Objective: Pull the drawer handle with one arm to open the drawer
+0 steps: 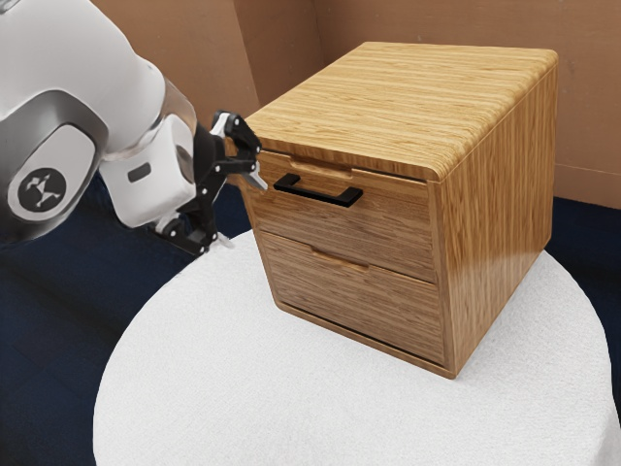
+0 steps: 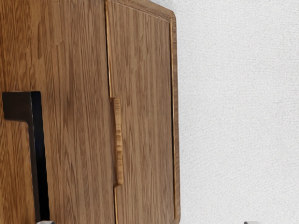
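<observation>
Black two-finger gripper [image 1: 236, 206] open, empty. Black bar handle [image 1: 318, 191] just toward exterior view's right, horizontal on upper wooden drawer [image 1: 369, 233] — apparently untouched.

No legible words or numbers. Only mark: small white emblem [image 1: 41, 188] on arm's black joint cap [image 1: 21, 199].

Round white tabletop [image 1: 243, 388] with a rough, cloth-like surface, set against a dark blue floor [image 1: 58, 311]. One wooden cabinet [image 1: 408, 107] stands upright directly on it, toward the far side and the exterior view's right, its base flat on the surface. The wrist view shows the cabinet's bottom edge meeting bare white tabletop.
</observation>
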